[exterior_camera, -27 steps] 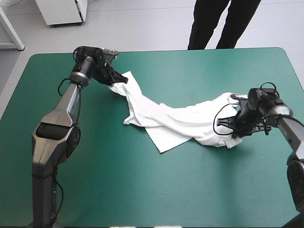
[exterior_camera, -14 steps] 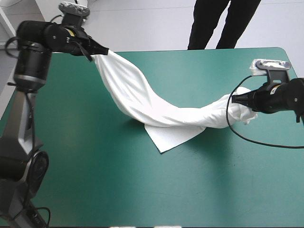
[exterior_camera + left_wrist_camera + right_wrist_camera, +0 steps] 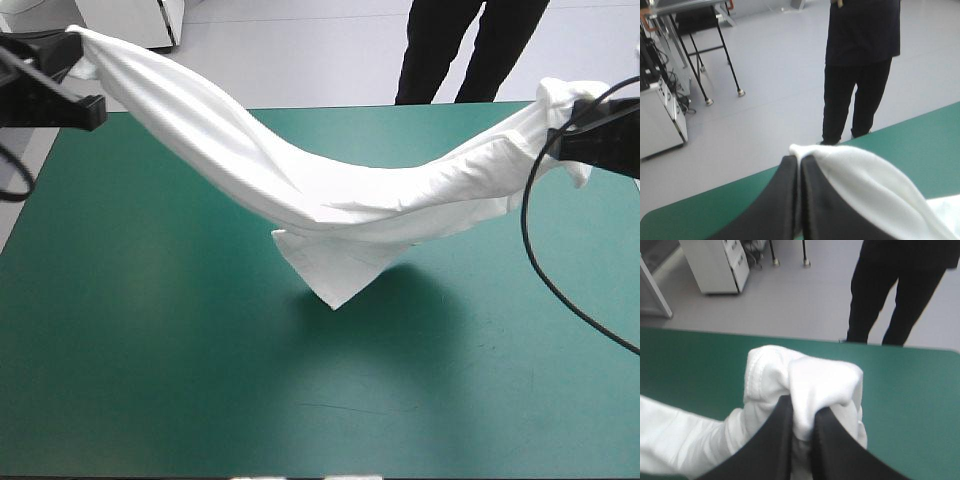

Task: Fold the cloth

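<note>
The white T-shirt (image 3: 330,195) hangs stretched between both raised arms, sagging in the middle over the teal-green table (image 3: 150,350). Its lowest corner (image 3: 333,300) hangs just above the cover. My left gripper (image 3: 75,45) holds one end high at the far left, shut on the T-shirt (image 3: 865,185), which drapes over one side of the fingers (image 3: 787,200). My right gripper (image 3: 560,125) holds the other end high at the far right. In the right wrist view a bunched wad of T-shirt (image 3: 805,385) bulges out between the nearly closed fingers (image 3: 775,440).
The table's far edge (image 3: 400,106) runs behind the hanging T-shirt. The shirt's shadow (image 3: 410,300) falls on the cover near the middle.
Both arms have risen and spread apart, lifting the T-shirt off the table. Earlier it lay crumpled on the cover; just before, one corner still rested there.
</note>
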Robot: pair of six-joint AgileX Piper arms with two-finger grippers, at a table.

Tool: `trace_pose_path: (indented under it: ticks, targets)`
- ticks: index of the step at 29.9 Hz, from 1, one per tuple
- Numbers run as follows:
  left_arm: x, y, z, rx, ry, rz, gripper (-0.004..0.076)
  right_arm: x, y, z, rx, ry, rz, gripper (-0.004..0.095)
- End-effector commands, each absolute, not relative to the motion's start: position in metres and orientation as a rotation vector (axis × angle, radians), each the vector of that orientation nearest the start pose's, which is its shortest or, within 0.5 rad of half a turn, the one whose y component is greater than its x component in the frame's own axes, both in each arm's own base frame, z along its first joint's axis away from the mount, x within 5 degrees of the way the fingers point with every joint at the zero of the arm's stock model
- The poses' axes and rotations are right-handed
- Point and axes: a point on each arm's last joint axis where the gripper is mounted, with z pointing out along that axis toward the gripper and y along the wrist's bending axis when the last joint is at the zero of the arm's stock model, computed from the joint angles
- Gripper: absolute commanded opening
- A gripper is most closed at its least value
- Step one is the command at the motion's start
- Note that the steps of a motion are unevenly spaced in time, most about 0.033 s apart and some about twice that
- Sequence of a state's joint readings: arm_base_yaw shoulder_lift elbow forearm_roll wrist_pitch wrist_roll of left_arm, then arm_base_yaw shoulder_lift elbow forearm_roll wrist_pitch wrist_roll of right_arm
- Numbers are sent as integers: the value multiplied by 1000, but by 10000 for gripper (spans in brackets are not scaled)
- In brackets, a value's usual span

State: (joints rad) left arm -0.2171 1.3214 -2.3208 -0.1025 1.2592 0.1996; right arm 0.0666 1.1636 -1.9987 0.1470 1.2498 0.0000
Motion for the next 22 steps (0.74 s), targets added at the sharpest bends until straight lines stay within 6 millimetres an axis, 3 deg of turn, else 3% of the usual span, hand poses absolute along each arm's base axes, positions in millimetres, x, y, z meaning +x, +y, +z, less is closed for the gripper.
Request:
trace_pose_path:
  ticks: [1, 7, 12, 17, 22]
  targets:
    - [101, -36, 642, 397, 1537, -170, -22, 98, 21, 616, -154, 1711, 204, -17]
    - [60, -31, 658, 383, 1359, -226, -22, 63, 21, 640, -172, 1565, 226, -16]
    - [56, -33, 656, 415, 1369, -238, -22, 61, 22, 640, -161, 1562, 249, -16]
    - [94, -39, 636, 462, 1592, -201, -22, 93, 24, 617, -142, 1701, 267, -17]
    - [155, -53, 601, 487, 1794, -221, -22, 149, 27, 554, -102, 2001, 295, -17]
